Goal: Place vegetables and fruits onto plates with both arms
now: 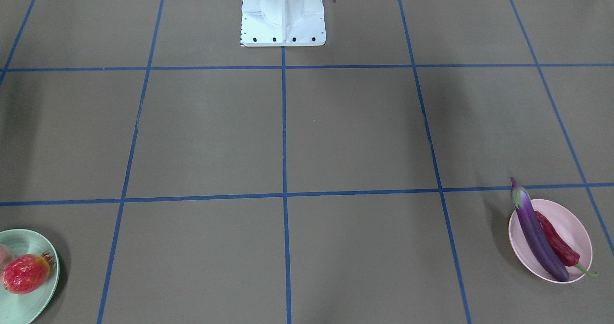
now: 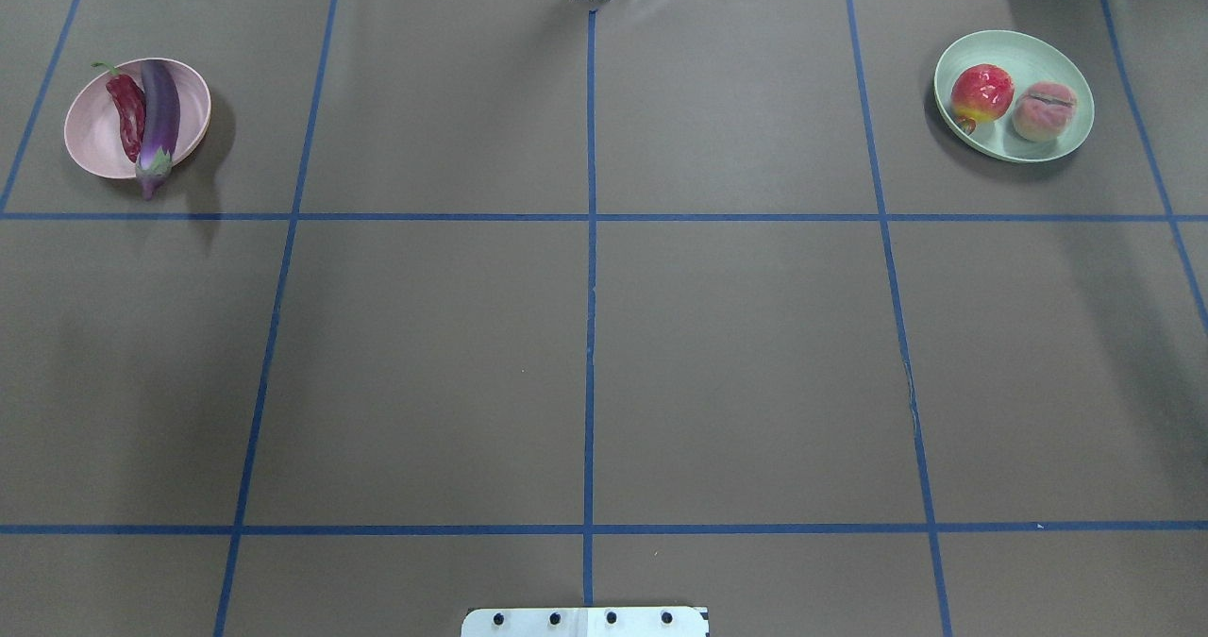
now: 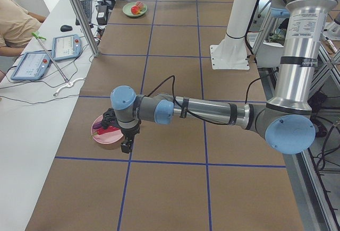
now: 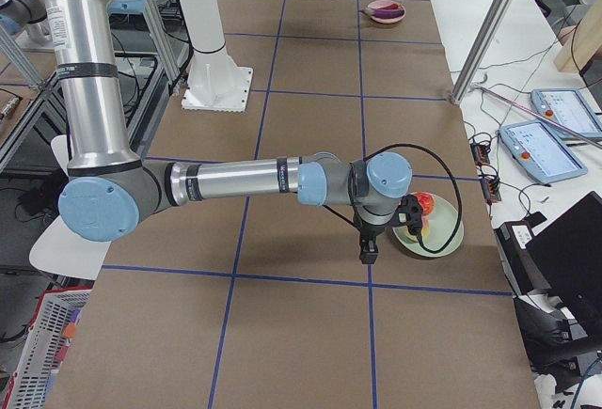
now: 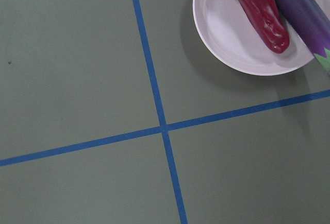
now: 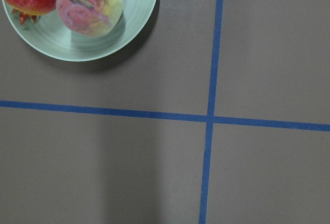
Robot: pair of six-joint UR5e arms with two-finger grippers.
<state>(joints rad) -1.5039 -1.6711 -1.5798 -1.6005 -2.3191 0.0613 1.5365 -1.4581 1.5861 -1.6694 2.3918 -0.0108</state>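
1. Lying across the pink plate [image 2: 92, 137] at the table's [image 2: 585, 354] far left corner, the purple eggplant [image 2: 160, 113] sticks its green-capped stem end out over the rim on the robot's side.
2. The red chili [image 2: 126, 116] lies in the same plate close along the eggplant, on its outer side. Its thin green stem reaches the far rim.
3. The mint green plate [image 2: 1029, 52] sits at the far right corner, well apart from the pink one. It holds the round red fruit [image 2: 981, 92] and the peach side by side, just about touching.
4. All four items are on plates, two on each.
5. The left arm [image 3: 207, 111] stretches low and level across the table. The left gripper [image 3: 126, 147] points down just beside the pink plate, on its robot-facing side. It shows only in the side view, so I cannot tell how its jaws stand.
6. The left wrist view looks straight down on a crossing of blue tape lines [image 5: 164, 127], with the pink plate, the chili and part of the eggplant in its upper right corner.
7. The right arm [image 4: 235, 181] reaches out in the same way, and the right gripper [image 4: 368, 256] points down next to the green plate. Again I cannot tell whether it is parted or closed.
8. The right wrist view has the green plate with both fruits in its upper left corner, above a tape crossing.
9. The white base [image 1: 283, 17] stands at the middle of the robot's edge of the table.
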